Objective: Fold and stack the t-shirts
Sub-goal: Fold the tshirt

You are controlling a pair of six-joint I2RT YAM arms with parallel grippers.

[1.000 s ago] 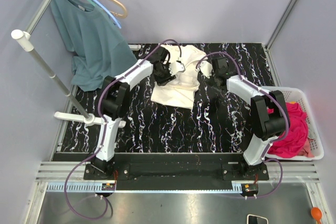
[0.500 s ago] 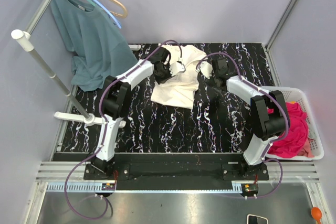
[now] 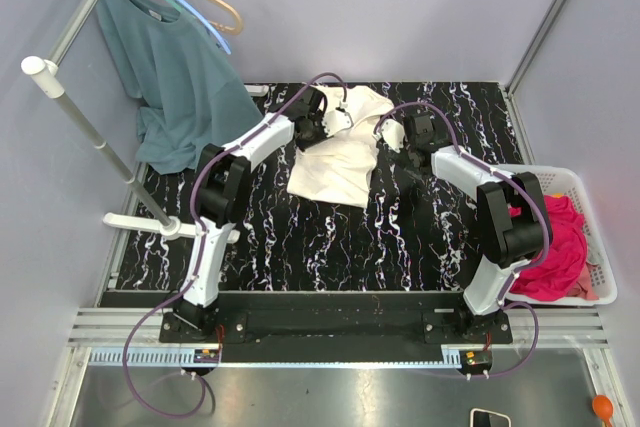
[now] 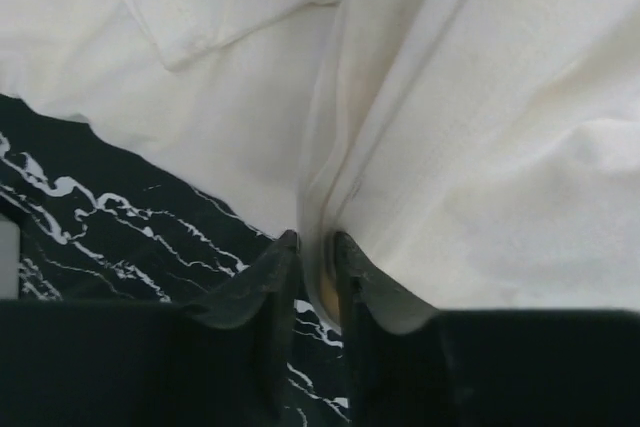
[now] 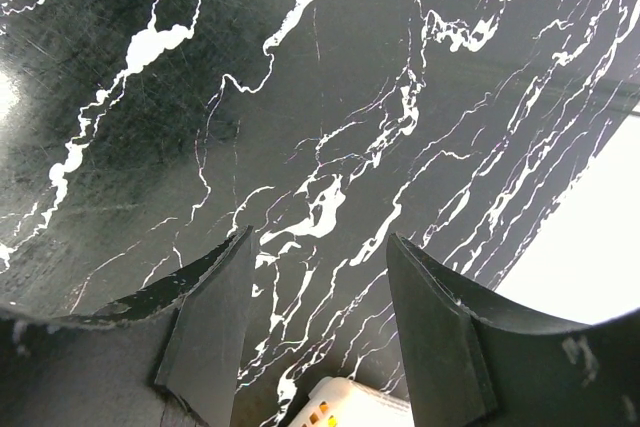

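1. I am seeing my left pincer (image 4: 315, 244) pinching a fold of the cream t-shirt (image 4: 500, 147), which is lying just ahead of it on the counter (image 4: 100, 207)
2. My right pincer (image 5: 320, 247) is hovering spread over the counter, the cream t-shirt just to its left
3. The pink t-shirt (image 3: 560, 247) is sitting in the basket (image 3: 560, 175), well to its right

Left gripper (image 4: 315, 245) and t-shirt (image 3: 340, 162) farther back

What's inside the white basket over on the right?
A bright pink t-shirt lies bunched inside the basket, filling most of it. Anything beneath the shirt is covered, and the right arm hides the basket's left corner.
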